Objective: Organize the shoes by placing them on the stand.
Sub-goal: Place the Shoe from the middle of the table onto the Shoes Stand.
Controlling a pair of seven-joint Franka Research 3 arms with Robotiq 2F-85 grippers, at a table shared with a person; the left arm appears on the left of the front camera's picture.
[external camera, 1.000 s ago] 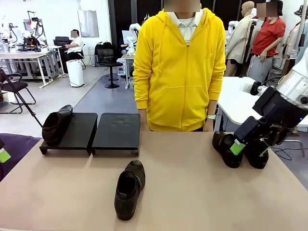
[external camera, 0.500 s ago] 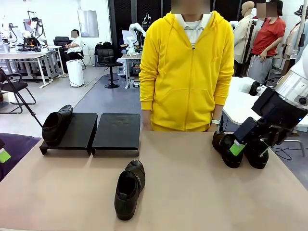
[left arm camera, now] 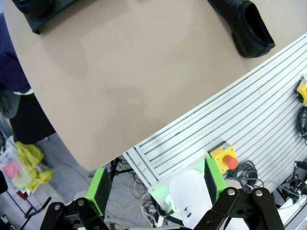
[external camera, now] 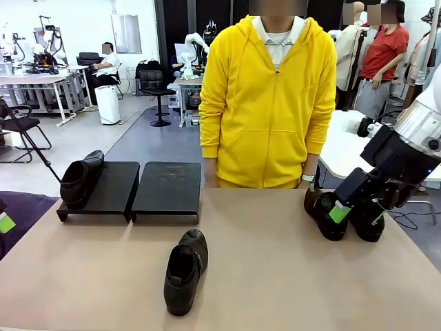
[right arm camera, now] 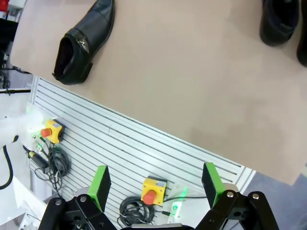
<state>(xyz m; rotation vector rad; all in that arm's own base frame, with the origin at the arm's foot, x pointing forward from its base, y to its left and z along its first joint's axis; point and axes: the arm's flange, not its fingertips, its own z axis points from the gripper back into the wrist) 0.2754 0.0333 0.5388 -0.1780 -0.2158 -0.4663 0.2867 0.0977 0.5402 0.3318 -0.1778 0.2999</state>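
Stand (external camera: 158, 196): 2 black platforms side by side, far left of table (external camera: 289, 276), sloped, prob. to show shoes off. Left platform (external camera: 114, 187) holds 1 shoe (external camera: 79, 178) on its left half; right platform (external camera: 169, 181) bare. R gripper (external camera: 357, 215) is spread, nothing btwn pads, hovering by the shoe pair (external camera: 318, 207) far right, but shoe near centre is likely next pick. L gripper (left arm camera: 156, 184) is spread too, off table's near-left side. 4th shoe (external camera: 185, 270) lies near centre.

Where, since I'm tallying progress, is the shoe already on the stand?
Front view, robot's left: the glossy black leather loafer rests on the left edge of the leftmost flat black sloped platform, with the second black platform to its right.
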